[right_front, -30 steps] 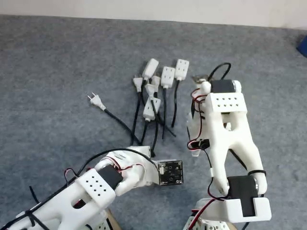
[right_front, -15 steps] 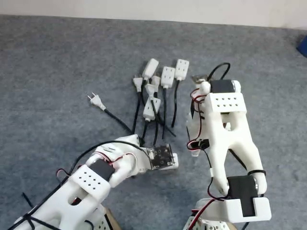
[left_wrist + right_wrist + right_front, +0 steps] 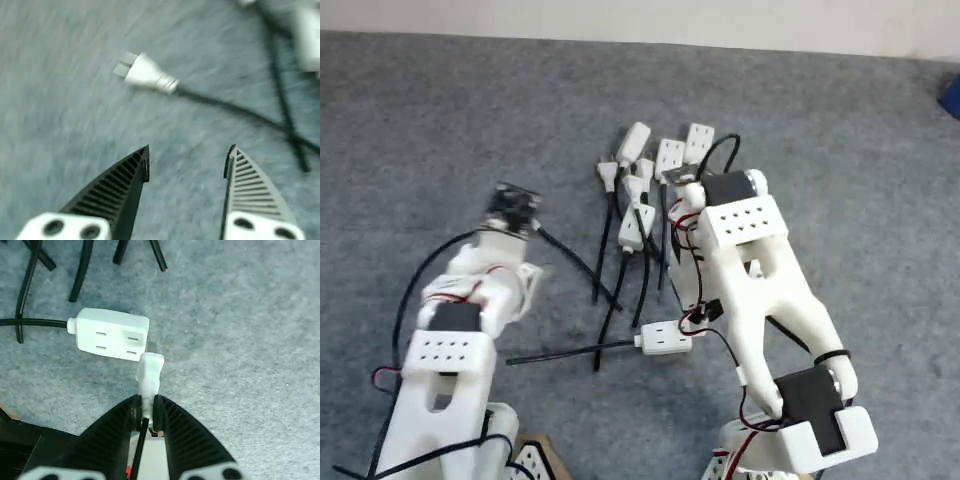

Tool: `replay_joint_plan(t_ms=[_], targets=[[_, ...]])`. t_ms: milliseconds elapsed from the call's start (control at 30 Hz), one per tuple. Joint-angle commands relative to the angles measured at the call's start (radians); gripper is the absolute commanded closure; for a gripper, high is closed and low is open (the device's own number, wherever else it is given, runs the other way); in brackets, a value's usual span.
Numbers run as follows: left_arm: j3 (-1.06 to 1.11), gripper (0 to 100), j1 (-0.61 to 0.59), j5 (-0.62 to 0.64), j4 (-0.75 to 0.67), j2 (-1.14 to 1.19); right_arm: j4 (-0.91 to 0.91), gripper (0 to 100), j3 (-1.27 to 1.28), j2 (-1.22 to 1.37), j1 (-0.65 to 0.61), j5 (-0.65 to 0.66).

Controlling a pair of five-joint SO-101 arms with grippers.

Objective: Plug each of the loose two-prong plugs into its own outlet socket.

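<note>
A loose white two-prong plug (image 3: 145, 75) lies on the grey carpet with its black cord trailing away. My left gripper (image 3: 189, 150) hangs open just short of it, nothing between its fingers (image 3: 131, 175). My right gripper (image 3: 146, 402) is shut on another white plug (image 3: 150, 372), cord running back between the fingers. That plug's prongs sit at the edge of a white outlet socket (image 3: 112, 334), beside its slots. In the high view this socket (image 3: 665, 342) lies at the front centre beside the right arm (image 3: 750, 270).
A tangle of several white sockets (image 3: 669, 155) and plugs (image 3: 608, 175) on black cords (image 3: 610, 250) lies at the middle of the carpet. The left arm (image 3: 470, 290) stands to the left of it. Open carpet spreads to the far left and right.
The left arm swung from the front centre out to the left, over the loose plug. The front socket now lies uncovered. The right arm shifted left toward that socket.
</note>
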Motion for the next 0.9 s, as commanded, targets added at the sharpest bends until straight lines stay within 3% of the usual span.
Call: replay_joint_plan(t_ms=[0,133,867], targets=[[0.039,75,-0.077,0.064,-0.017,-0.002,0.022,99.2,-0.025,-0.013,-0.012,-0.018],[0.096,75,-0.090,0.052,-0.133,-0.001,0.022,99.2,-0.018,-0.013,-0.013,-0.018],[0.105,75,-0.084,0.052,-0.143,-0.001,0.024,99.2,-0.008,-0.002,-0.088,-0.011]])
